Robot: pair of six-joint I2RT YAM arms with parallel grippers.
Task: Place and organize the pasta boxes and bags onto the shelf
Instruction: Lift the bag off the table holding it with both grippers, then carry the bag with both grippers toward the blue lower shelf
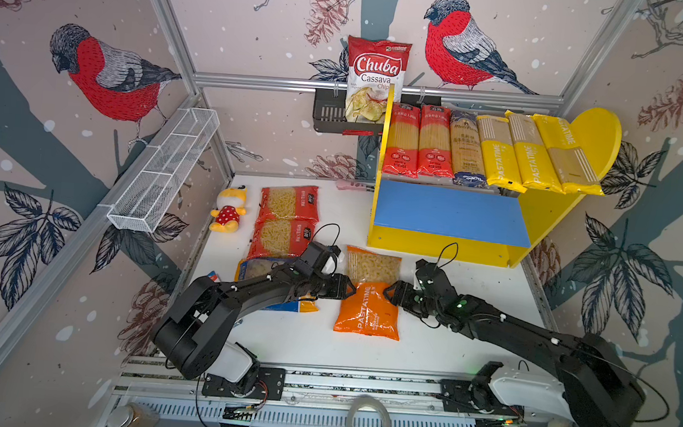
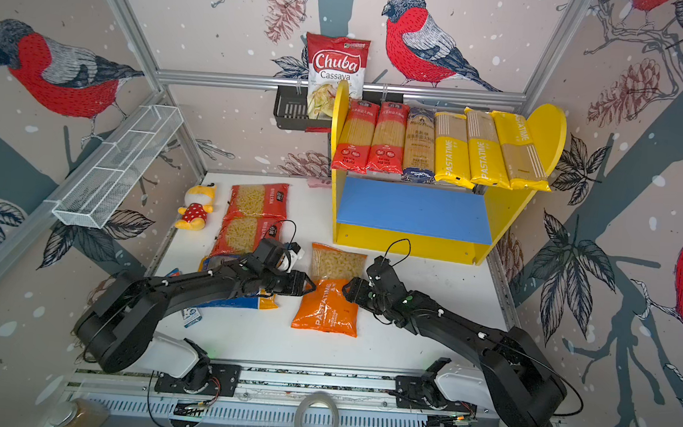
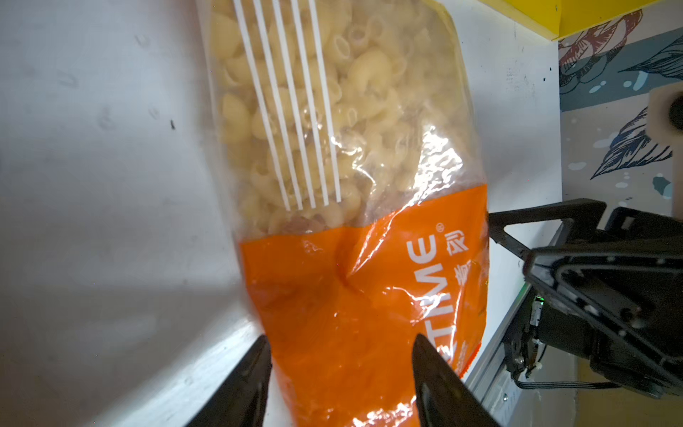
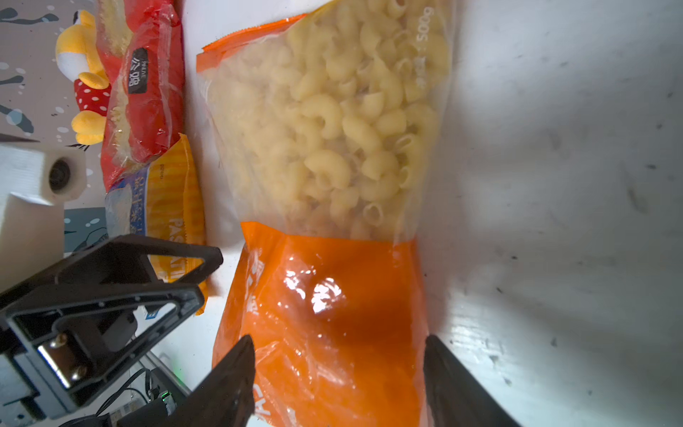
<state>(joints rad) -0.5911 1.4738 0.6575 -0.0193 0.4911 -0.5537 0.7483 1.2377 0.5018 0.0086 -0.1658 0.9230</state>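
The orange macaroni bag (image 1: pixel 368 304) lies flat on the bench (image 1: pixel 446 348), and both arms reach to its middle, one from each side. The left pincer (image 1: pixel 351 291) sits at the bag's left edge and the right pincer (image 1: pixel 386 293) at its right edge. In the wrist views each has its jaws apart with the bag's orange half between them. As far as I can tell, neither is squeezing the plastic.

This looks like the start of a two-armed lift. Each pincer should slide further over the bag's edge so it bites filled plastic rather than slick loose film. The two should then close together and rise level, because loose macaroni will slump toward whichever end drops.

Just left of the orange bag, a blue-yellow bag (image 1: pixel 301 305) lies under the left arm, with two red bags (image 1: pixel 283 222) beyond it. That arm should lift clear rather than drag them.

Beyond the orange bag stands the shelf (image 1: pixel 547 222). Its top board is full of long packs (image 1: pixel 494 151), so the blue lower board (image 1: pixel 452 213) seems the place to aim for.
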